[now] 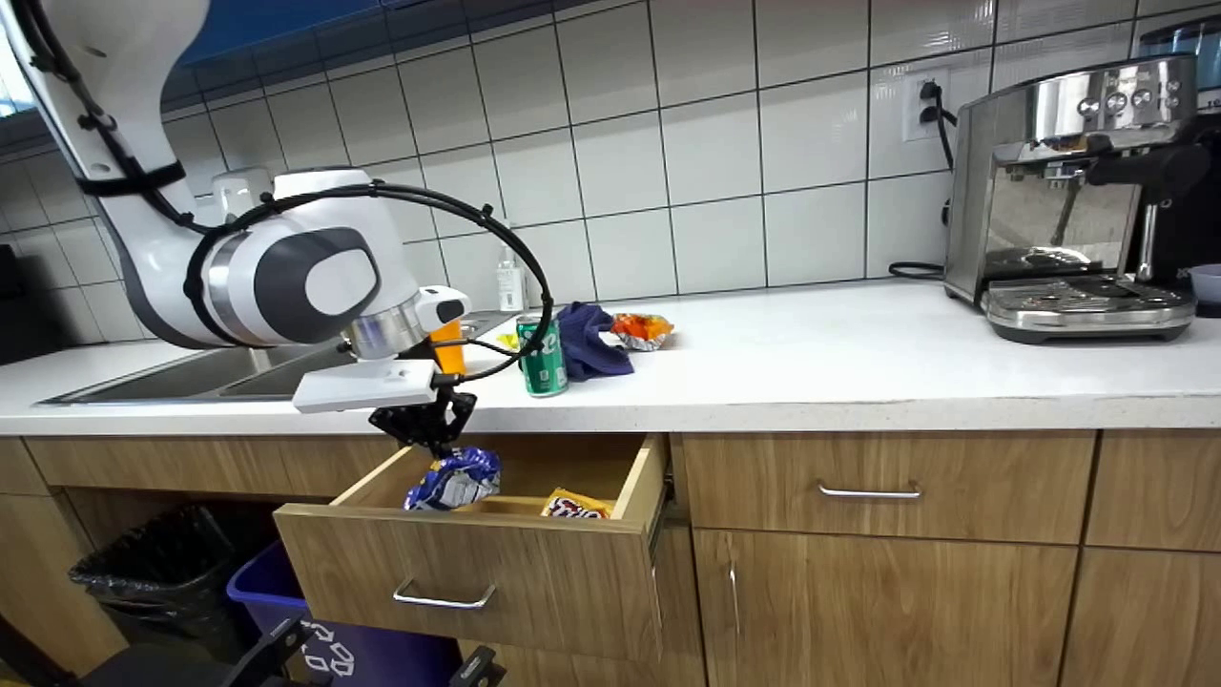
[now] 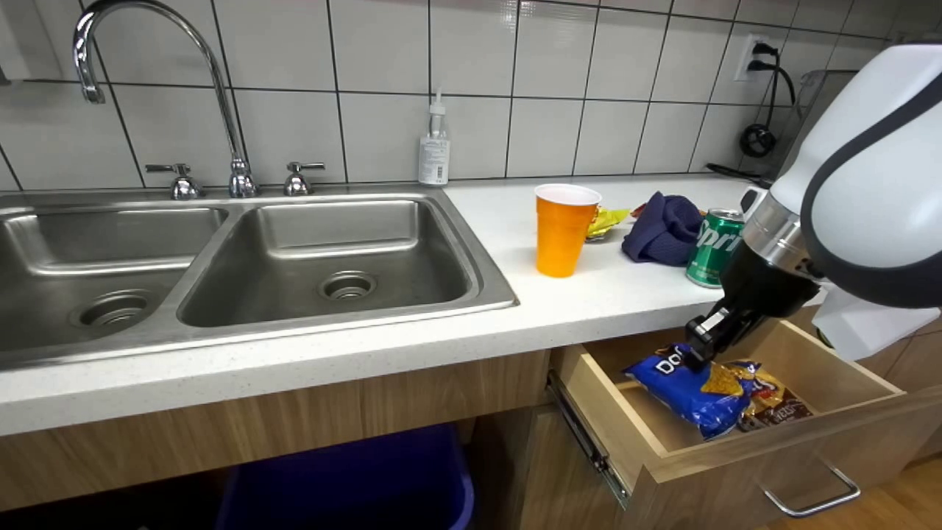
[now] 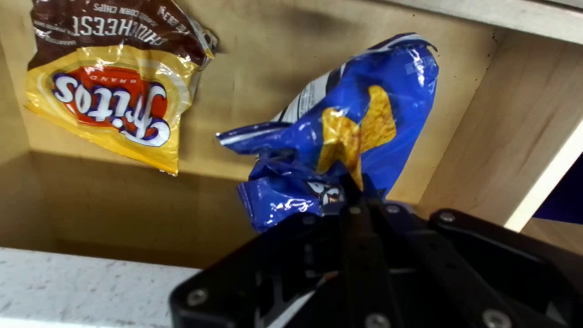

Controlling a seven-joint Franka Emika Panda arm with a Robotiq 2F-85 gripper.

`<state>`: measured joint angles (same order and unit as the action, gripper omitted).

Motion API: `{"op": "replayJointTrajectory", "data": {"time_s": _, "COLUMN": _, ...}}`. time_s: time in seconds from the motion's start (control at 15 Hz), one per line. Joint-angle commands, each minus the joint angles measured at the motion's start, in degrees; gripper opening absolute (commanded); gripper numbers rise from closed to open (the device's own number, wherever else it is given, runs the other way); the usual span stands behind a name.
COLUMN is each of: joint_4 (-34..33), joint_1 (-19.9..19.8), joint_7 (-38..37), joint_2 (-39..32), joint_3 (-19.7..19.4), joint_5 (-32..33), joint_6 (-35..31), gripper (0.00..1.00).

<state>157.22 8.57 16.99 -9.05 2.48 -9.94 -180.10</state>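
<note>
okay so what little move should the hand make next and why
I'd probably ease the hand open: it grips the Doritos bag within the pulled-out drawer, and the Chili Cheese Fritos bag lies apart, leaving it room to settle.

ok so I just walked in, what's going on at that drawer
A white robot arm pinches a glossy blue chip bag between slim black fingers over the open rectangular wooden drawer. Whether the bag rests on anything is unclear. A yellow-and-brown Fritos bag lies inside, apart from it. A green cylindrical Sprite can stands on the white countertop.
</note>
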Motion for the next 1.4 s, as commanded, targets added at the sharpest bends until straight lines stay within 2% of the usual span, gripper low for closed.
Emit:
{"op": "replayJointTrajectory", "data": {"time_s": 0.0, "joint_4": -1.35, "joint_1": -1.85, "joint_7": 1.34, "joint_2": -1.76, "joint_3": 1.32, "joint_5": -0.44, "joint_6": -1.17, "gripper": 0.0}}
{"op": "replayJointTrajectory", "data": {"time_s": 0.07, "joint_4": -1.48, "joint_1": -1.78, "joint_7": 1.21, "joint_2": -1.96, "joint_3": 1.13, "joint_5": -0.33, "joint_6": -1.07, "gripper": 0.1}}
{"op": "replayJointTrajectory", "data": {"time_s": 0.13, "joint_4": -1.56, "joint_1": -1.79, "joint_7": 1.14, "joint_2": -2.08, "joint_3": 1.05, "joint_5": -0.29, "joint_6": -0.86, "gripper": 0.28}}
{"op": "replayJointTrajectory", "data": {"time_s": 0.4, "joint_4": -1.49, "joint_1": -1.84, "joint_7": 1.29, "joint_2": -1.59, "joint_3": 1.27, "joint_5": -0.18, "joint_6": -0.48, "gripper": 0.55}}
{"op": "replayJointTrajectory", "data": {"time_s": 0.73, "joint_4": -1.06, "joint_1": -2.14, "joint_7": 1.6, "joint_2": 0.48, "joint_3": 2.18, "joint_5": -0.38, "joint_6": 0.1, "gripper": 0.94}}
{"op": "replayJointTrajectory", "data": {"time_s": 0.8, "joint_4": -0.98, "joint_1": -2.15, "joint_7": 1.62, "joint_2": 0.98, "joint_3": 2.46, "joint_5": -0.44, "joint_6": 0.27, "gripper": 0.99}}
{"op": "replayJointTrajectory", "data": {"time_s": 1.33, "joint_4": -0.57, "joint_1": -4.52, "joint_7": 2.41, "joint_2": 6.92, "joint_3": 8.18, "joint_5": -3.21, "joint_6": 3.32, "gripper": 1.0}}
